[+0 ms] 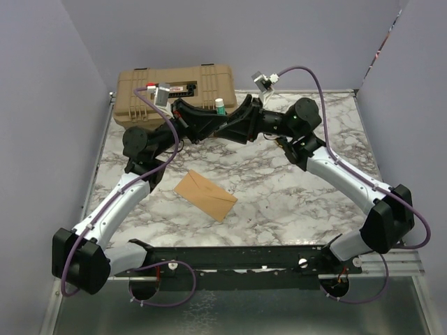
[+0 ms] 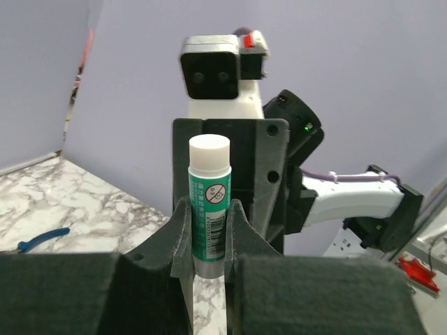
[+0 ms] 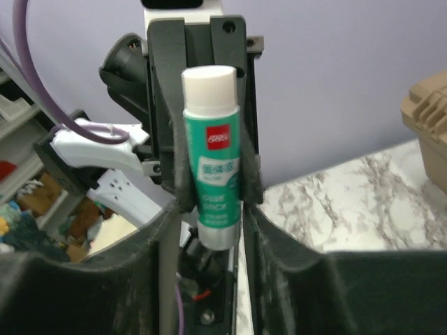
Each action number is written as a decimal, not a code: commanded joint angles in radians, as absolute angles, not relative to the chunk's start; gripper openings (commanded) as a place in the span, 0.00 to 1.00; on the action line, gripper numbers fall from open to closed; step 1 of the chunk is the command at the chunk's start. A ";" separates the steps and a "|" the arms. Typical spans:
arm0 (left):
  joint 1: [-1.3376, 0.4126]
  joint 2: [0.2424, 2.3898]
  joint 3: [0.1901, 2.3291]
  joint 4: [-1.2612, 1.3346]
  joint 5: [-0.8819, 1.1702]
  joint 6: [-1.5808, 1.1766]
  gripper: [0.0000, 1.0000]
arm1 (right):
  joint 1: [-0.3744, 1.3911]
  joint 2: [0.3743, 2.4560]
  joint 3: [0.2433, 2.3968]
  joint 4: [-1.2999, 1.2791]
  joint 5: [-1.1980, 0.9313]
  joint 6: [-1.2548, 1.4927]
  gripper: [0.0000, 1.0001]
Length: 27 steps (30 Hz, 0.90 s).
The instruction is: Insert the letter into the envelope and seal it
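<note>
Now our left gripper point(image 2: 209, 209) pinches an upright glue stick point(image 2: 209, 178); our right gripper point(image 3: 213, 199) flanks it, pressing or not we cannot tell. The envelope point(image 1: 206, 195) lies flat.

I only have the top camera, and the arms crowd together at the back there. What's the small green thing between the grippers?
Observer: A glue stick, upright, with a green label and its white cap on.
Operator: Which arm has it?
Observer: The left fingers press both sides of its lower body. The right fingers flank it too, but I can't tell whether they grip.
</note>
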State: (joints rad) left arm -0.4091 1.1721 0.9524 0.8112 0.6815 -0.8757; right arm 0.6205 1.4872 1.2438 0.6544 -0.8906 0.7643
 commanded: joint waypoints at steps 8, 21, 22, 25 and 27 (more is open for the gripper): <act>-0.405 1.106 0.931 0.326 0.135 -0.551 0.00 | 0.619 1.349 1.210 -0.106 -0.240 0.422 0.70; -0.403 1.054 0.904 0.172 0.138 -0.397 0.00 | 0.415 1.607 1.213 -0.657 0.321 0.605 0.67; -0.404 1.054 0.901 0.176 0.151 -0.398 0.00 | 0.401 1.629 1.209 -0.655 0.317 0.606 0.67; -0.404 1.049 0.898 0.180 0.180 -0.399 0.00 | 0.372 1.695 1.205 -0.645 0.301 0.600 0.66; -0.404 1.044 0.894 0.180 0.196 -0.396 0.00 | 0.356 1.724 1.202 -0.634 0.286 0.598 0.66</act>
